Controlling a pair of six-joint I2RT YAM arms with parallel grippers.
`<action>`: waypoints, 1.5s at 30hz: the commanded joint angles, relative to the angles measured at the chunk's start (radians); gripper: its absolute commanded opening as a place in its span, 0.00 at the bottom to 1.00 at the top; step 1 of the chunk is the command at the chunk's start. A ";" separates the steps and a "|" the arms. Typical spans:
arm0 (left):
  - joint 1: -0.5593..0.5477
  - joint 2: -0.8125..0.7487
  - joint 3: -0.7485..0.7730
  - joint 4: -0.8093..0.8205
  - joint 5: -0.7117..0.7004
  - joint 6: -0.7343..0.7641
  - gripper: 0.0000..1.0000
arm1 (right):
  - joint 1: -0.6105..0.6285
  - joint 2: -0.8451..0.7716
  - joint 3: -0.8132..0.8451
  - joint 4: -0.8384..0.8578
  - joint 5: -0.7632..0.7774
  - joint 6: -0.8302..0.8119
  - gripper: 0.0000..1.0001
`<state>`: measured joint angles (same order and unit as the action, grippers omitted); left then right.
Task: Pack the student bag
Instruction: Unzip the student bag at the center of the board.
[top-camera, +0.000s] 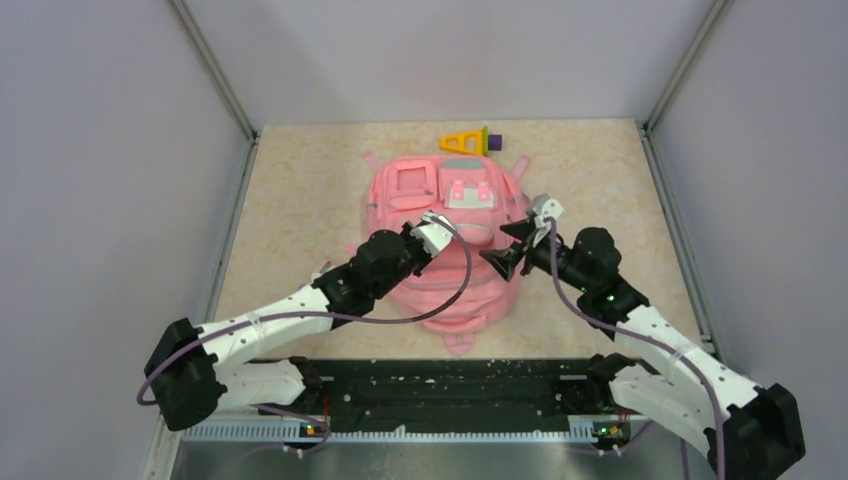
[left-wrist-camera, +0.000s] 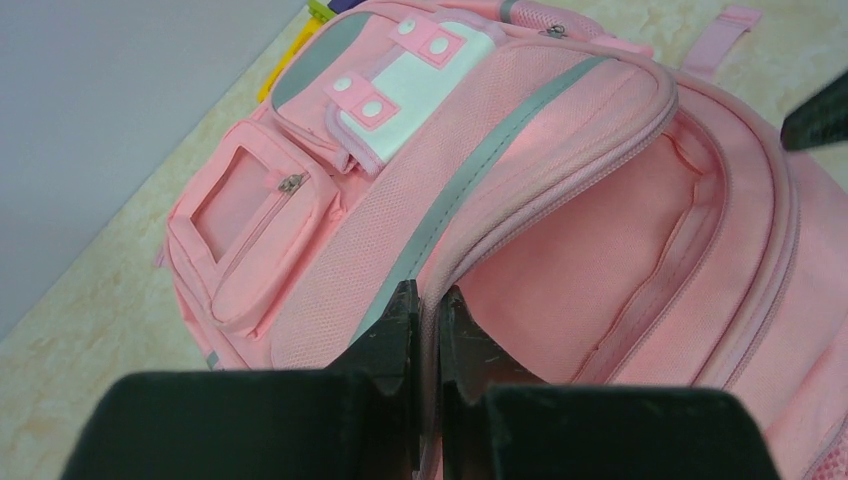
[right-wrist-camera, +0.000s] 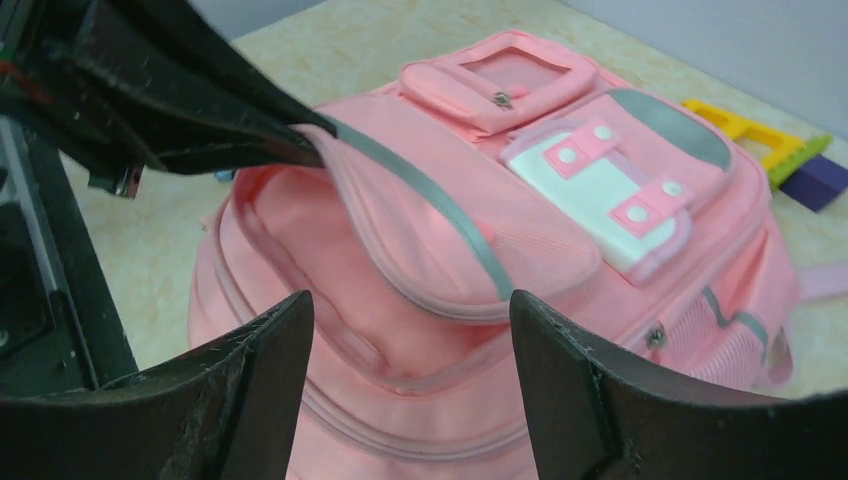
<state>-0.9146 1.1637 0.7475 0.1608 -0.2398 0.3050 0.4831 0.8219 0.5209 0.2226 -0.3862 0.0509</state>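
Note:
The pink student bag (top-camera: 440, 200) lies flat on the table with its front pockets and white patch facing up. My left gripper (left-wrist-camera: 428, 300) is shut on the zip edge of the bag's front flap (left-wrist-camera: 520, 120) and holds it lifted, so the pink inside (left-wrist-camera: 590, 260) shows. In the right wrist view the left gripper's fingers (right-wrist-camera: 200, 110) pinch the flap's edge (right-wrist-camera: 330, 140). My right gripper (right-wrist-camera: 412, 310) is open and empty, hovering just over the bag's open mouth (right-wrist-camera: 330, 300), at the bag's right side in the top view (top-camera: 508, 250).
A yellow toy frame (top-camera: 463, 142) with a purple block (top-camera: 493, 141) lies on the table behind the bag; it also shows in the right wrist view (right-wrist-camera: 760, 135). Grey walls enclose the table on the left, right and back.

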 joint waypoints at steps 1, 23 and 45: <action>0.034 -0.073 -0.003 0.006 0.017 -0.040 0.00 | 0.099 0.066 0.035 0.096 -0.026 -0.199 0.69; 0.109 -0.073 0.004 0.011 0.118 -0.067 0.00 | 0.179 0.301 0.099 0.208 0.173 -0.437 0.23; 0.192 0.208 0.121 0.258 0.257 -0.096 0.05 | 0.371 0.050 0.073 -0.093 0.581 -0.150 0.00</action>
<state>-0.7597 1.3731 0.8413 0.3412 0.1287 0.2329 0.8188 0.9089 0.5812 0.0948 0.1211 -0.2073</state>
